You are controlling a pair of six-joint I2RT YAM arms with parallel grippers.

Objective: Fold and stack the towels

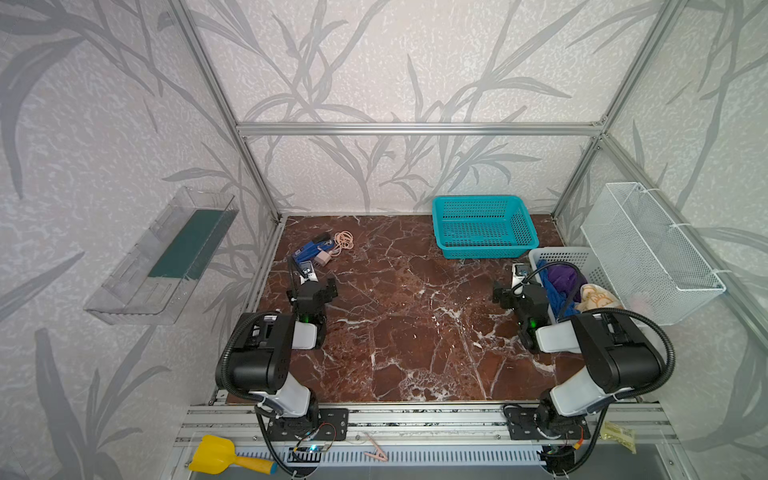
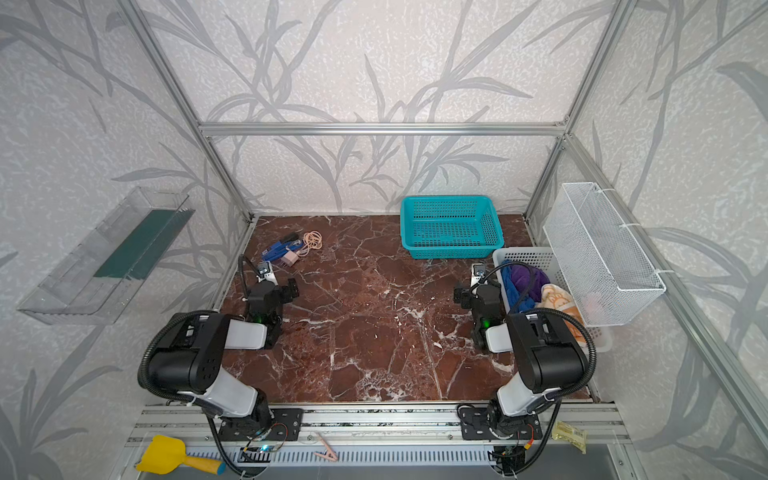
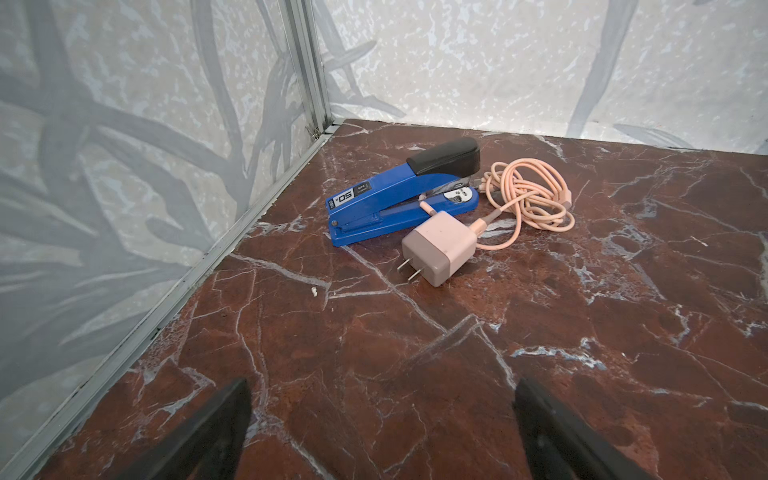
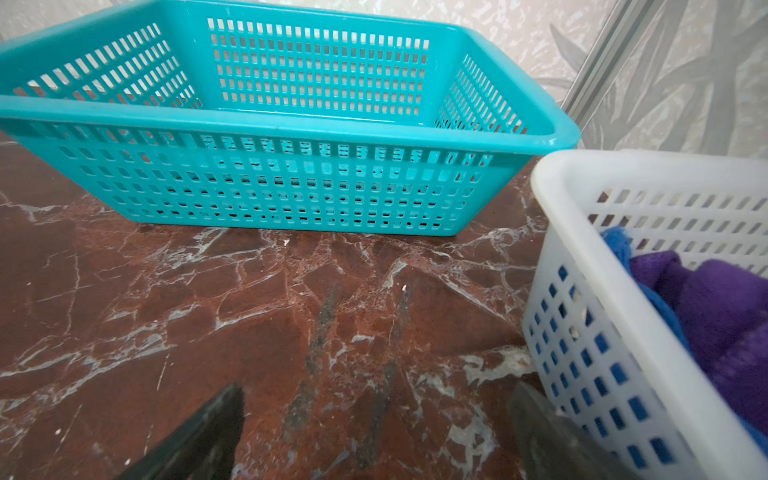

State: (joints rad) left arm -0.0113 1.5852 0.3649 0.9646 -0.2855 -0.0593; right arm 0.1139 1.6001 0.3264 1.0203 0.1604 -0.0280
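The towels lie bunched in a white plastic basket (image 1: 561, 253) at the right edge of the table. A royal blue one (image 1: 557, 297), a purple one (image 1: 561, 277) and an orange rabbit-print one (image 1: 598, 299) show in both top views. The right wrist view shows the purple towel (image 4: 723, 307) and a blue corner (image 4: 619, 245) behind the basket's wall (image 4: 582, 174). My right gripper (image 4: 377, 390) is open and empty, low over the marble beside the basket's left wall (image 1: 519, 291). My left gripper (image 3: 382, 384) is open and empty at the table's left side (image 1: 311, 289).
An empty teal basket (image 1: 484, 226) stands at the back right, just behind the white one. A blue stapler (image 3: 399, 199) and a pink charger (image 3: 440, 249) with coiled cable (image 3: 528, 199) lie at the back left. A wire basket (image 1: 648, 249) hangs on the right wall.
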